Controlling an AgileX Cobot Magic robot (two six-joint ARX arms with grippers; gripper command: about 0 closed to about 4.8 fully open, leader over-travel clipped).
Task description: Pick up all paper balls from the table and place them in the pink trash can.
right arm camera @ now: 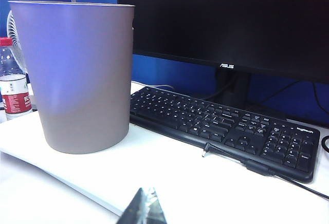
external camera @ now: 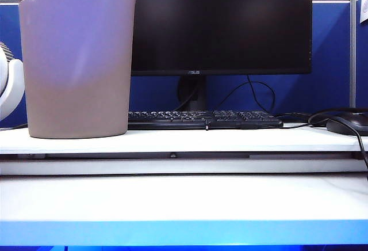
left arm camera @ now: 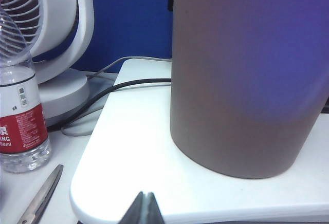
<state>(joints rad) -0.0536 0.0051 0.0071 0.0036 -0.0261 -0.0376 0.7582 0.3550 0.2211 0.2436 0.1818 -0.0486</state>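
The pink trash can (external camera: 77, 61) stands upright on the raised white shelf board (external camera: 230, 140) of the table (external camera: 184, 205), at the left. No paper balls show in any view. The left wrist view has my left gripper (left arm camera: 145, 208) low before the shelf's rounded corner, close in front of the trash can (left arm camera: 247, 75), its jaws shut with nothing between them. My right gripper (right arm camera: 146, 206) is shut too, hovering over the white table short of the shelf edge, with the trash can (right arm camera: 82, 75) beyond it. Only a dark part of my right gripper shows in the exterior view, at the top right edge.
A black keyboard (external camera: 204, 118) and a dark monitor (external camera: 224, 21) stand on the shelf right of the can, with a mouse (external camera: 348, 123) and cables far right. A white fan (left arm camera: 51, 39), a water bottle (left arm camera: 20, 111) and scissors (left arm camera: 41, 196) lie left of the shelf.
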